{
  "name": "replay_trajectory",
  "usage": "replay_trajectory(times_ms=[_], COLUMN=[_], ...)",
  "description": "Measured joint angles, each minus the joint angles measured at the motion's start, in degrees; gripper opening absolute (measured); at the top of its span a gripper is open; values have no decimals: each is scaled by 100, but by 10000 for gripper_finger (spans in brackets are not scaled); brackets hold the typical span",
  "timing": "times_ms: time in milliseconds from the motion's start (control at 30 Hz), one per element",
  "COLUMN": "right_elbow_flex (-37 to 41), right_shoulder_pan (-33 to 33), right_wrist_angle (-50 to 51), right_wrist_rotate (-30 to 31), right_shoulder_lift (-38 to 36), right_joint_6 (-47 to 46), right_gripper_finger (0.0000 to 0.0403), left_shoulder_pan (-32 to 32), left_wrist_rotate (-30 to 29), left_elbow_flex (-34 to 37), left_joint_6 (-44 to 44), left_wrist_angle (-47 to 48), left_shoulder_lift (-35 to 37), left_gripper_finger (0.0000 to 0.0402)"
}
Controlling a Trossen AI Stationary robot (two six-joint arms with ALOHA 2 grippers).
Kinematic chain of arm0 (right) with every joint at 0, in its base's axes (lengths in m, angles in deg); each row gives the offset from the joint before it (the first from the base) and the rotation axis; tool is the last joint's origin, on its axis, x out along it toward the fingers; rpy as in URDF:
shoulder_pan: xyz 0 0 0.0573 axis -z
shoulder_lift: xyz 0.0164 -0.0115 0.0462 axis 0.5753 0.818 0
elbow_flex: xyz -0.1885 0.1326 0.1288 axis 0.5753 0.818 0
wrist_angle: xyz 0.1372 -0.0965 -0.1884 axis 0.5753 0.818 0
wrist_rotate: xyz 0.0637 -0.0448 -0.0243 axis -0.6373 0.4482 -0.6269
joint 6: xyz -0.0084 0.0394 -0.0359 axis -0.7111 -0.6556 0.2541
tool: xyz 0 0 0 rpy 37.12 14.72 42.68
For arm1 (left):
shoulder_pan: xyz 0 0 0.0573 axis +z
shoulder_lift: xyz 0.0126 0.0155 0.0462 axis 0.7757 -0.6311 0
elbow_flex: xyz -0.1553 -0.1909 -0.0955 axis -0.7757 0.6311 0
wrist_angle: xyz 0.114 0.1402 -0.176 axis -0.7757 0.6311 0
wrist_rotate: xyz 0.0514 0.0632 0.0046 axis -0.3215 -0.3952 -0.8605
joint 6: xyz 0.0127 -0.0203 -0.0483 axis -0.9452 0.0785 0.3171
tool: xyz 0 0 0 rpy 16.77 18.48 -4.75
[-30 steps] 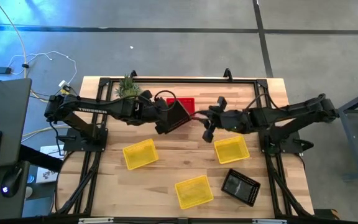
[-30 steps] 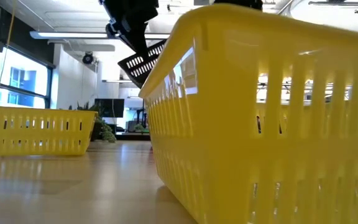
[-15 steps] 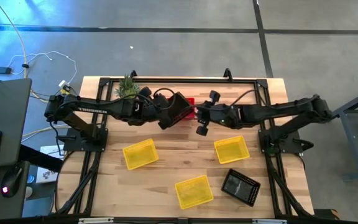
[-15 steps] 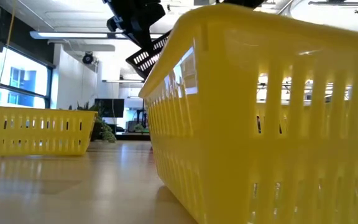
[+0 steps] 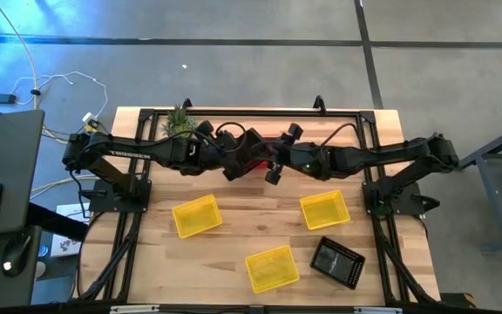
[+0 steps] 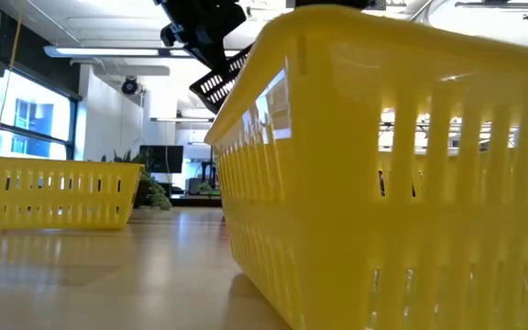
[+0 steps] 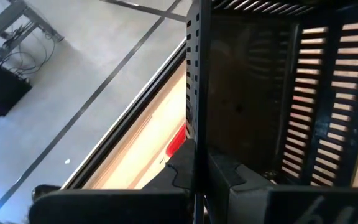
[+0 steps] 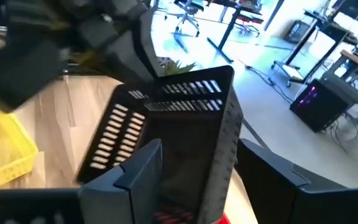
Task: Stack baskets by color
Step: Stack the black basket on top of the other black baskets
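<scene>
Left tool point(image 5: 234, 166) is clamped on a black basket point(image 5: 249, 153) lifted above the table's point(image 5: 234, 235) far edge; right tool point(image 5: 279, 155) gapes around it. Light, stiff, slippery plastic; grip the rim

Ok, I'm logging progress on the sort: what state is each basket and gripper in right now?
Held black basket: lifted, tilted, above the red one.
Red basket: on the table, mostly covered.
Three yellow baskets: apart, unstacked.
Other black basket: alone, on the table.
Left gripper: shut on the black basket.
Right gripper: jaws open, at the basket.
</scene>
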Motion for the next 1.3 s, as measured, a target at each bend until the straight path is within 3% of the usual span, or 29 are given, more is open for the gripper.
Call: replay_trajectory(times_ms=[433,767,1000,1300], right_elbow_flex=[0,6,7,7], right_shoulder_pan=[381,569,560,559], right_wrist_angle=[656,989,1201,1643], right_wrist_rotate=[-175,-860,-858,-648], right_shoulder_lift=[314,330,332,330], right_joint_6=[-1350,-1755,-2166,-2411], right_gripper_finger=[184,12,3,0], left_shoulder_pan=[-227,-228,-222,-217], left_wrist_rotate=[-67,-52,-11,688], left_elbow_flex=[0,0,0,0], left_joint_6=[-444,-700,-827,-1196], left_wrist_angle=[-137,-196,-214,-177], left_shoulder_lift=[-348,-366,-366,-366], left_gripper_finger=[0,0,20,90])
